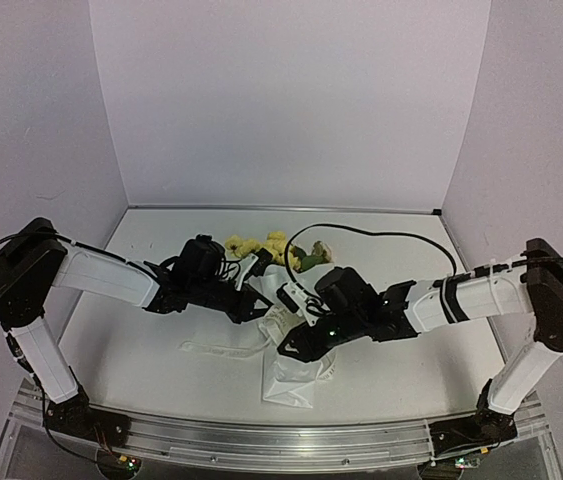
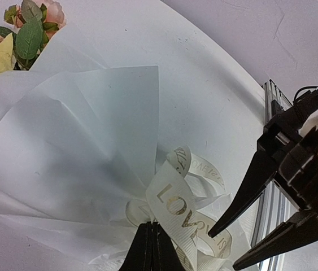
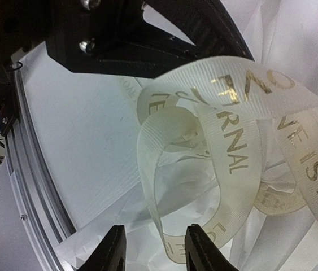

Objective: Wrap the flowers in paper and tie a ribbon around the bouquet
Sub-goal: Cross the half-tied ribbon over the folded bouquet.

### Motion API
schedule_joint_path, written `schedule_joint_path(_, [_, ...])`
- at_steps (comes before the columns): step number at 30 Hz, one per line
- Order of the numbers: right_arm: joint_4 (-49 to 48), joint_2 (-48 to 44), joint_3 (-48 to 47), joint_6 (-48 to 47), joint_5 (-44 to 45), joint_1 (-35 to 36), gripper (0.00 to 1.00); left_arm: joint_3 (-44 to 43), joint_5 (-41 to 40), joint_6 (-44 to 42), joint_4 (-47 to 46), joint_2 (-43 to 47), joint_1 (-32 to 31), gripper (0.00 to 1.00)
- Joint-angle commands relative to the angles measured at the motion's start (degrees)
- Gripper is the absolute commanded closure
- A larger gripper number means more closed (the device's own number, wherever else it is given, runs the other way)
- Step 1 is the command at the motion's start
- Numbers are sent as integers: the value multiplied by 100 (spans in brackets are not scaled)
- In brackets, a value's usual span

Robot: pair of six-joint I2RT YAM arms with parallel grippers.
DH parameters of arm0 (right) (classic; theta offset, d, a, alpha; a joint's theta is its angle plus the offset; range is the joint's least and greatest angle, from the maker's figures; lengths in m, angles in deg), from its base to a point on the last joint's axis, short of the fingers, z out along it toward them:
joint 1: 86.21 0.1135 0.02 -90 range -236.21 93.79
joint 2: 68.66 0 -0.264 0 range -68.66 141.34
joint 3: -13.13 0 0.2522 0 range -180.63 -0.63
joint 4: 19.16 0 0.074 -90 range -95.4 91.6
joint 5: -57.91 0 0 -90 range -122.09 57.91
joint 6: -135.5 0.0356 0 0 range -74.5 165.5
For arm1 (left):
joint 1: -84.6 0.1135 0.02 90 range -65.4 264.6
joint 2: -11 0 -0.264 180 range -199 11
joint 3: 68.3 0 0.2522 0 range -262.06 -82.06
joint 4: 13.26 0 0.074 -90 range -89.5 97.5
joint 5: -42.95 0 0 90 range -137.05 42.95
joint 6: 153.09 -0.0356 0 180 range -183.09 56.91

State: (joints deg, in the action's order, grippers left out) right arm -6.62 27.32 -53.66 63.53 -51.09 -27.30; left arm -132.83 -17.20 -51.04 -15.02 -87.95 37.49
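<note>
1. Reaching in from both sides, the two arms meet mid-table over a wrapped bunch lying on the white tabletop (image 1: pixel 141 350).
2. Left gripper (image 2: pixel 150 248): black fingers pressed together, tips right at the knot of the narrow cream-white fabric ribbon with gold lettering (image 3: pixel 226 130). Cannot tell if a strand is caught between them.
3. Right gripper (image 3: pixel 156 227): black fingers spread apart, a ribbon loop hanging in the gap between them. Neither pad visibly clamps it.
4. Left wrist view shows the right gripper just beside the knot, on its right side, fingers angled toward the ribbon.
5. Ribbon sits at the narrow waist of the thin white tissue-like wrapping paper (image 2: pixel 79 158), standing up in several loops. Top view shows one loose end trailing flat on the table to the left of the paper.
6. Paper fans out wide and creased from the waist toward the blooms. Its narrow closed end points to the near table edge in the top view.
7. Pale yellow flowers with green leaves (image 2: pixel 29 34) stick out of the wide end of the paper, on the far side of both grippers.
8. Black cable (image 1: pixel 381 235) arcs over the table behind the right arm.
9. Aluminium rail (image 1: pixel 261 440) runs along the near edge, with the arm bases on it.
</note>
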Motion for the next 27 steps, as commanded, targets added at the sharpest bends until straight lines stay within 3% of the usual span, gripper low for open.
schedule_joint_path(1, [26, 131, -230, -122, 112, 31, 79, -149, -40, -62, -10, 257, -32, 100])
schedule_joint_path(5, [79, 40, -128, -37, 146, 38, 99, -147, -152, -17, -36, 282, -35, 100])
schedule_joint_path(27, [1806, -1021, 480, -377, 1242, 116, 100, 52, -988, 176, -232, 464, -36, 100])
